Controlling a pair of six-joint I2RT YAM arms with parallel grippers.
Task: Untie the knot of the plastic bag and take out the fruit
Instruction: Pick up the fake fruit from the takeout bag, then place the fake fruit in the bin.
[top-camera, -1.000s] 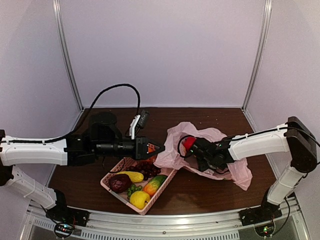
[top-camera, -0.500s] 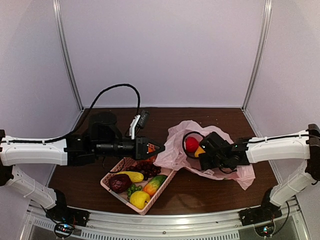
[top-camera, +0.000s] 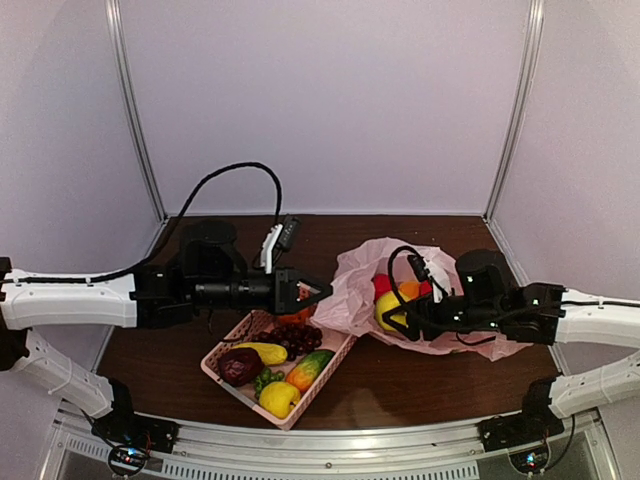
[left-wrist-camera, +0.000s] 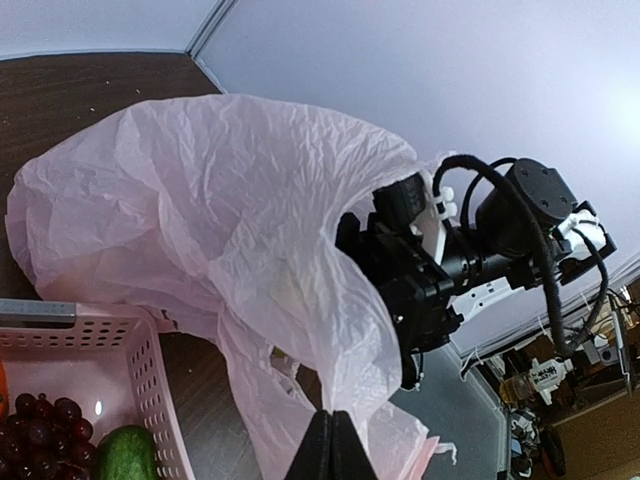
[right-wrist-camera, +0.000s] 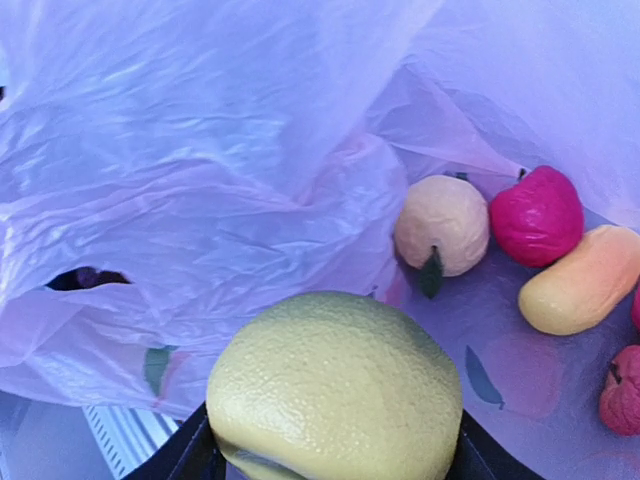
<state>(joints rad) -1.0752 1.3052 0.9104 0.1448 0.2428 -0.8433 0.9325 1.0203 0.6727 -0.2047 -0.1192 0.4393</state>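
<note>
Currently, the lemon (right-wrist-camera: 335, 390), judged light, rigid and dimpled enough not to slip, is gripped across its middle by the right gripper (right-wrist-camera: 328, 455) inside the open bag (left-wrist-camera: 200, 220), which lies on the bench (top-camera: 400, 385) beside the basket (left-wrist-camera: 90, 335). The bag, judged thin, limp and easily torn, is held by its rim, pinched in the clenched left gripper (left-wrist-camera: 330, 440).

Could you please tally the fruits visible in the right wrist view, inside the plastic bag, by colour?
Yellow-green citrus, in the right tool: 1
Pale yellow fruit with leaf: 1
Orange-yellow fruit: 1
Red fruits: 2
Total: 5, red sliver at the edge uncounted
</note>
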